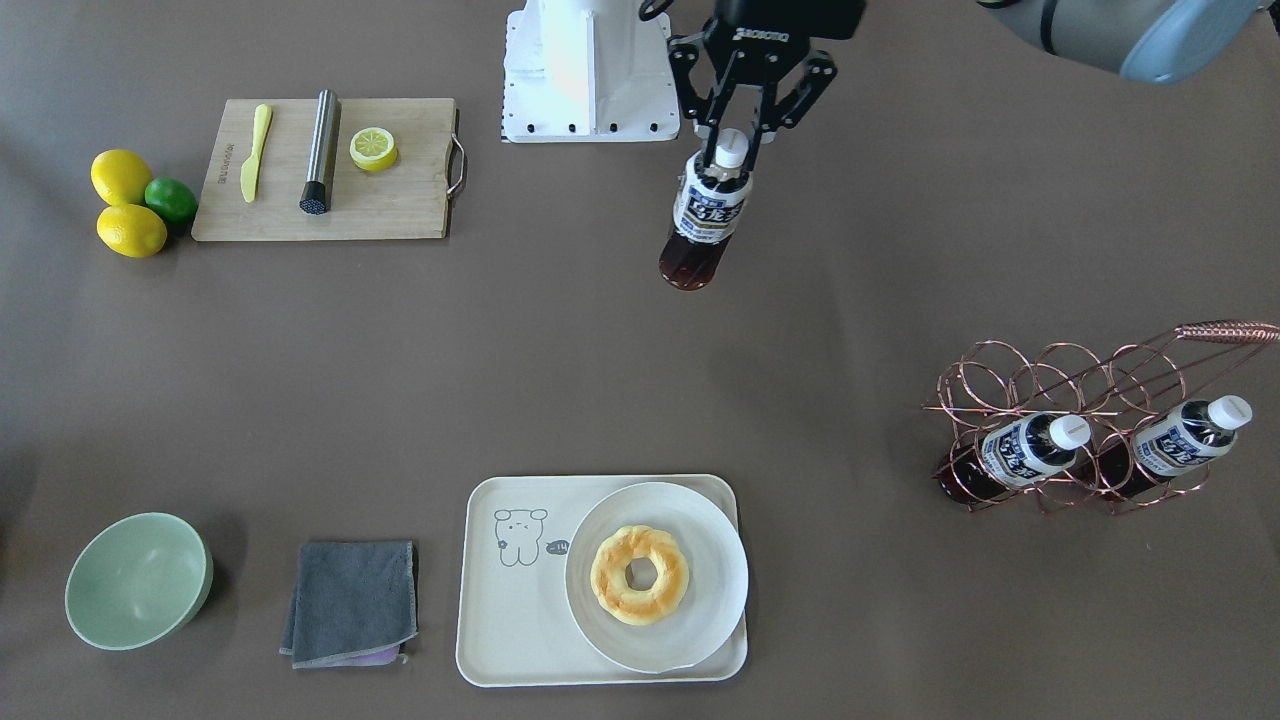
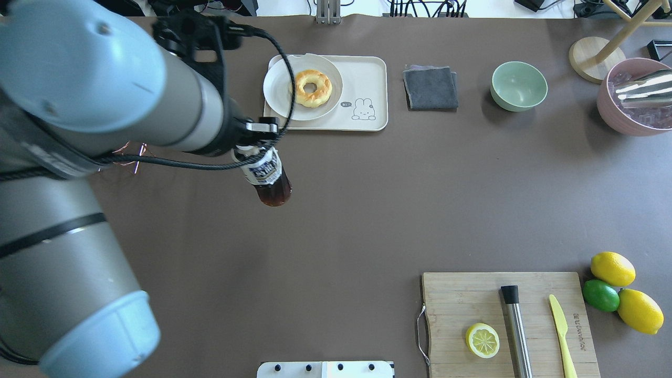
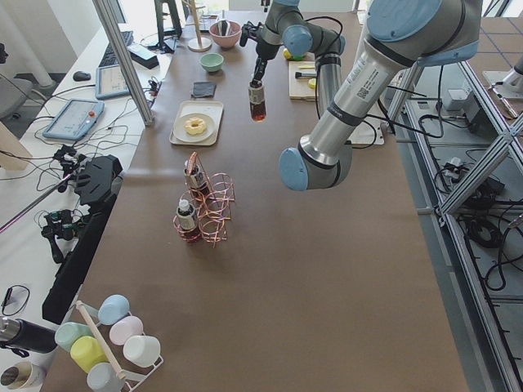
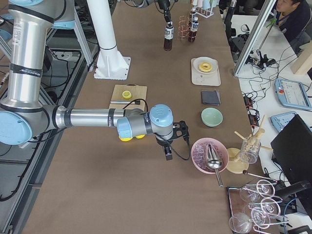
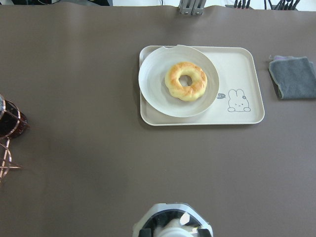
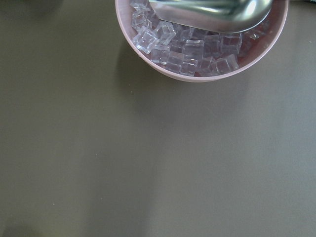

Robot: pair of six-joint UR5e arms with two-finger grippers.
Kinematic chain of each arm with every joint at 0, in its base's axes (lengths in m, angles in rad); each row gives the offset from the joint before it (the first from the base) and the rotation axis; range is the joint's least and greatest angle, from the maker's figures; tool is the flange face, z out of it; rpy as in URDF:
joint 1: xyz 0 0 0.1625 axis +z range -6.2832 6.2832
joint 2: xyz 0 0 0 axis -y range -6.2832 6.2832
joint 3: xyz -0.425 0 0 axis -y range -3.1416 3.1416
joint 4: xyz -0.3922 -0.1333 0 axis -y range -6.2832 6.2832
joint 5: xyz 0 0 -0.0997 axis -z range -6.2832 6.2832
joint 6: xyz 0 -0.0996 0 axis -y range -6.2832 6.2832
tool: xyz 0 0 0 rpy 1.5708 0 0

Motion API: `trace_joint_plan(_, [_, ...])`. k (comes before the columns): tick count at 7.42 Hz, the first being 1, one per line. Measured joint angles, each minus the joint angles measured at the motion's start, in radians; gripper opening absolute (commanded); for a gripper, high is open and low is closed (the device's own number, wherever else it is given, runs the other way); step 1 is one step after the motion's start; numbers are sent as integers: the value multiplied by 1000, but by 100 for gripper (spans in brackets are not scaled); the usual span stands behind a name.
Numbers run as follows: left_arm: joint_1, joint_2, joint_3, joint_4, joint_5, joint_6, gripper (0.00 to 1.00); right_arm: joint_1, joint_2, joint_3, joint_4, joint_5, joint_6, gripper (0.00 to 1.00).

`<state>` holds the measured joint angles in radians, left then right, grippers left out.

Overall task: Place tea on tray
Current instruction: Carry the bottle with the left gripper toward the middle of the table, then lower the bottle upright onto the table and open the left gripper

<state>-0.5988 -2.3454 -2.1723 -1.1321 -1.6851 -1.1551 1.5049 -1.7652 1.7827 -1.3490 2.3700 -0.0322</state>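
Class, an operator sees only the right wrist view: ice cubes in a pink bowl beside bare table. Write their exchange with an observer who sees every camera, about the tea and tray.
Operator: Where is the tea?
Observer: The left gripper holds it by its cap end, short of the tray.
Operator: Is the tray free?
Observer: A plate with a doughnut fills one end; the rabbit-drawing end is bare.

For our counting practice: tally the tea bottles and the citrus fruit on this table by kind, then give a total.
Tea bottles: 3 (one in the left gripper, two in the wire rack)
Whole lemons: 2
Lime: 1
Cut lemon: 1
Total: 7
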Motion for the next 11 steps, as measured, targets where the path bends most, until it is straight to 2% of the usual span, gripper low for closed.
trace_joint_plan(1, [82, -68, 82, 14, 87, -50, 0, 0, 3, -8, 0, -1, 0, 100])
trace_joint_plan(2, [129, -107, 147, 15, 131, -97, 0, 0, 6, -18, 0, -1, 0, 100])
trace_joint_plan(6, [212, -128, 278, -75, 161, -169, 0, 0, 9, -32, 0, -2, 0, 100])
trace_joint_plan(11, [224, -122, 302, -106, 162, -170, 0, 0, 0, -38, 1, 0, -2, 100])
